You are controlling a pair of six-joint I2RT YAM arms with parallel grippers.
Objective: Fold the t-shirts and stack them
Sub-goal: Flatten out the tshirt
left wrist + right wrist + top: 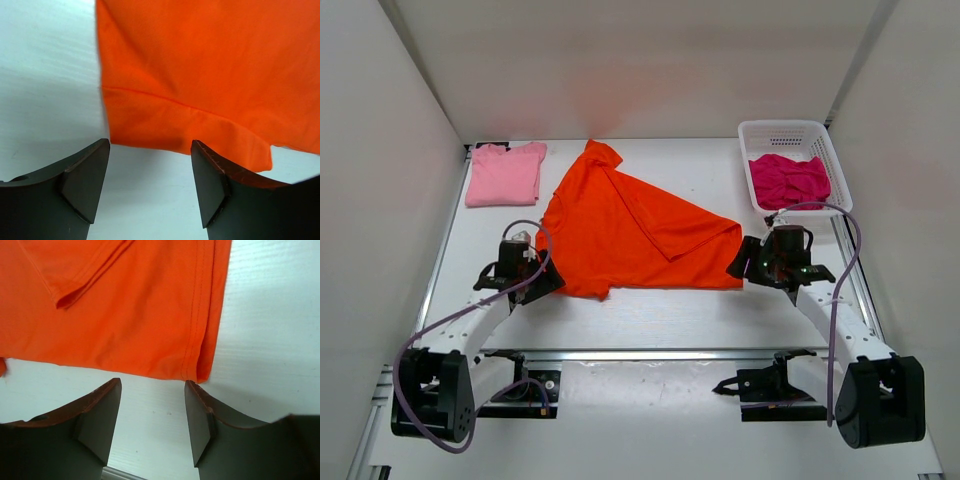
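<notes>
The orange t-shirt (630, 235) lies partly folded mid-frame; left gripper (546, 283) and right gripper (738, 268), both released, flank its lower corners (pink t-shirt (505, 175) upper left, magenta t-shirt (788, 180) in basket (785, 127) upper right).

orange t-shirt (210, 75): hem edge flat on white table (45, 75) | fingers (85, 185): spread apart, tips at hem

Two arms, left arm (470, 318) and right arm (855, 335): white links, black joint housings, bulky black bases (435, 395). One grey-purple cable (831, 360) per arm, looping loose from base to wrist. left gripper (150, 147), right gripper (152, 385) — black bodies; fingers (82, 182) dark, wedge-shaped, with flat inner pads and matte finish.
</notes>
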